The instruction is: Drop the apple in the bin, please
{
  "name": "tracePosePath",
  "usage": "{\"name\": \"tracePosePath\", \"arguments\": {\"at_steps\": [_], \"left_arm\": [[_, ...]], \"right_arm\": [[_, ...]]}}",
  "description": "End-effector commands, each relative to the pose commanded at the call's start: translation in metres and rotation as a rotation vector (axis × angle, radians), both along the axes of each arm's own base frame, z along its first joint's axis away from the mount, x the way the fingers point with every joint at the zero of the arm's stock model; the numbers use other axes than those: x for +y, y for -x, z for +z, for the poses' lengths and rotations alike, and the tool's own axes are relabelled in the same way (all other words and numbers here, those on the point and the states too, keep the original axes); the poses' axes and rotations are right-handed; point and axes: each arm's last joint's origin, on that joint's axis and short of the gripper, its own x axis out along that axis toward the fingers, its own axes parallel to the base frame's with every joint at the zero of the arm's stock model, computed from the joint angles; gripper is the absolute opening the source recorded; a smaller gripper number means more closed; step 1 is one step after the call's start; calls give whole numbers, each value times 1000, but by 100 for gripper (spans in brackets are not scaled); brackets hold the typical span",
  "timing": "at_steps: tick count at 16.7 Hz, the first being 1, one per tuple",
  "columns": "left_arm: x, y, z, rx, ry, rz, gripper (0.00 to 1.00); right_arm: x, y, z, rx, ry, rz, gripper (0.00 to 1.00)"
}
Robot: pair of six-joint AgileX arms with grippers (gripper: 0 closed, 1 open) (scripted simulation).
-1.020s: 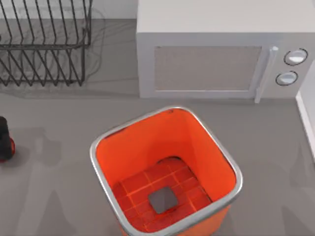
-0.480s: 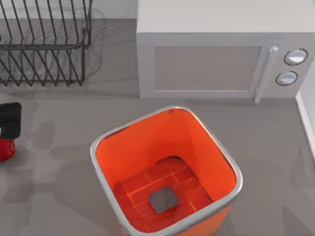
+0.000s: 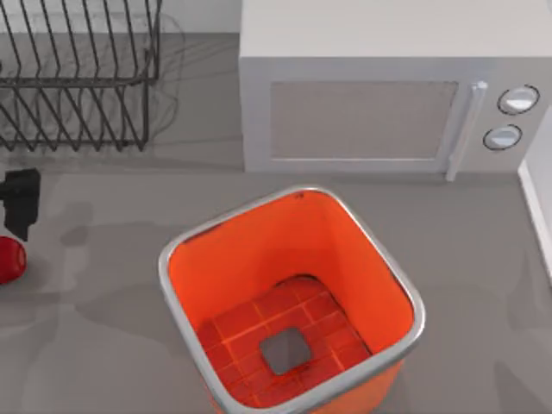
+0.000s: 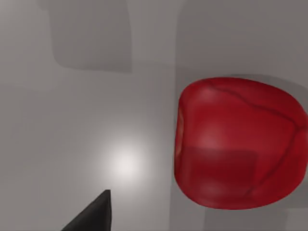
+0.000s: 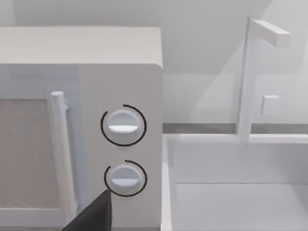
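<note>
Our left end effector (image 3: 19, 200) hangs at the left edge of the tabletop (image 3: 103, 276), just above the apple (image 3: 7, 259). We cannot tell how far open it is, and it holds nothing. If we come down off to one side, the round apple could roll away. The bin (image 3: 412, 304) sits well apart, in the middle. Our right arm is parked by the microwave (image 5: 82, 96).

Left arm's gripper (image 3: 19, 200) at the table's far left edge, above the surface, pointing down
</note>
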Motion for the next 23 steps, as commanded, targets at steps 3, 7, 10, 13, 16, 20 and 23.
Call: {"name": "tracePosePath", "arguments": {"at_steps": [3,7,10,13,16,20,23], "left_arm": [[-2,0,0,-2,0,-5,100],[-1,-2,-20,2,0,0,100],[-1,-6,-50,-10,-1,0,100],[-1,-6,-69,0,0,0,100],[-1,-6,-70,0,0,0,100],[-1,-6,-70,0,0,0,77],[-1,-6,-70,0,0,0,55]], "right_arm": [[0,0,0,0,0,0,100],[0,0,0,0,0,0,100],[0,0,0,0,0,0,100],[0,0,0,0,0,0,100],[0,0,0,0,0,0,100],[0,0,0,0,0,0,100],[0,0,0,0,0,0,100]]}}
